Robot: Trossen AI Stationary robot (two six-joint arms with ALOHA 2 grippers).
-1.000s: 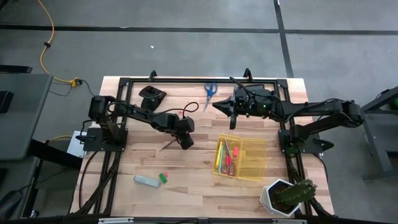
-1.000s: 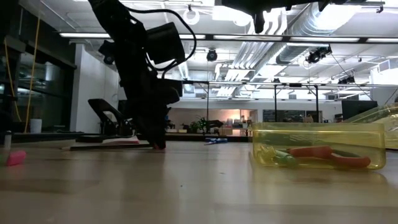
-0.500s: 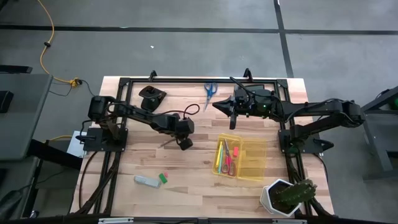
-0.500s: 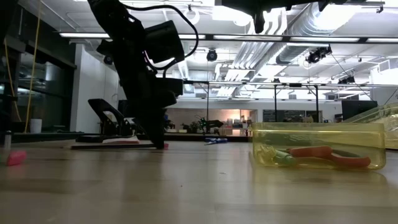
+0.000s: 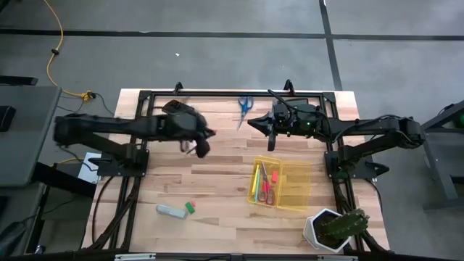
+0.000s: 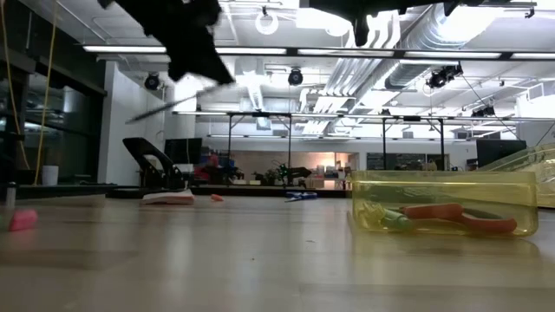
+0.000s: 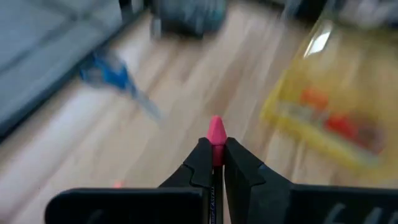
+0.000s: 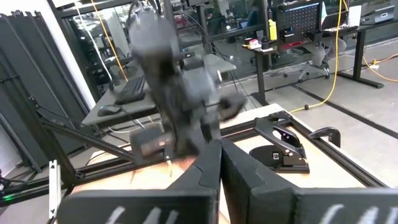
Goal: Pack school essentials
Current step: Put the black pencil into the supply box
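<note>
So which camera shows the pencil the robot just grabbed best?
The left wrist view: the pencil's pink tip pokes out between the left gripper's shut fingers. The low view shows it as a thin blurred streak up high. In the high and right wrist views I can't make it out.

Wood plank table [image 5: 217, 188] with stationery spread over it.
Yellow clear tray [image 5: 288, 186] right of centre, holding a yellow marker [image 5: 255, 183] and red-handled scissors [image 5: 267, 187]. Blue-handled scissors [image 5: 244, 106] lie near the far edge. Pale teal eraser block [image 5: 171, 210] and tiny green eraser [image 5: 191, 207] sit just beside each other near the front left. Black stapler-like item [image 5: 174, 109] far left. Potted cactus in white pot [image 5: 332, 228] at the front right corner.
</note>
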